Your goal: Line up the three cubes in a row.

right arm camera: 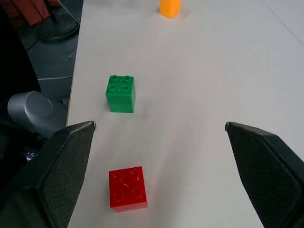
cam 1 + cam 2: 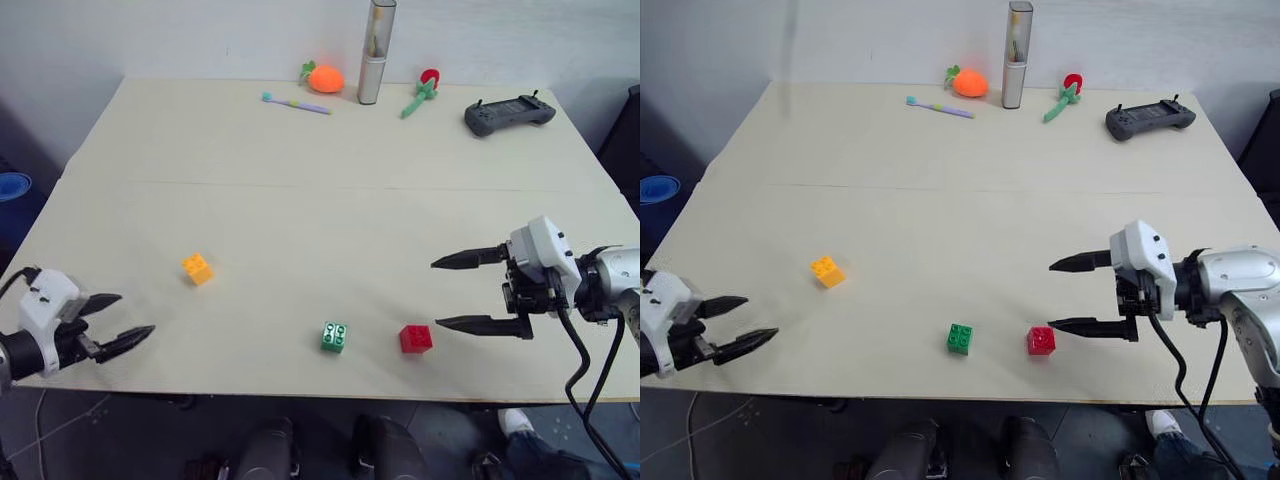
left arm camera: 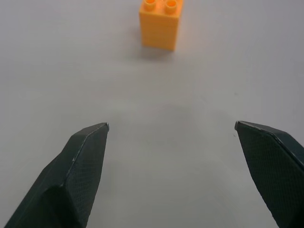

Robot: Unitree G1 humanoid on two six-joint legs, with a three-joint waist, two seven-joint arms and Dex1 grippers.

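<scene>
Head view: both empty grippers, left gripper (image 2: pixel 128 318) and right gripper (image 2: pixel 436 293), gape; right wrist view perhaps clearest on red cube's (image 1: pixel 127 188) studs.

A pale table (image 2: pixel 300 200) is carrying three bricks near its front edge: the green brick (image 2: pixel 334 337) is sitting just left of the red brick (image 2: pixel 416 339), the yellow brick (image 2: pixel 197 268) well left of it. Far behind it are lying an orange toy (image 2: pixel 324 78), toothbrush (image 2: pixel 296 103), metal tube (image 2: pixel 377 52), flower toy (image 2: pixel 423 91) and controller (image 2: pixel 509 113).

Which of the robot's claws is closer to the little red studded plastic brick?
The right gripper: it hovers open just beside the small red studded plastic brick. The left gripper, also open, is far off at the table's opposite near edge.
</scene>
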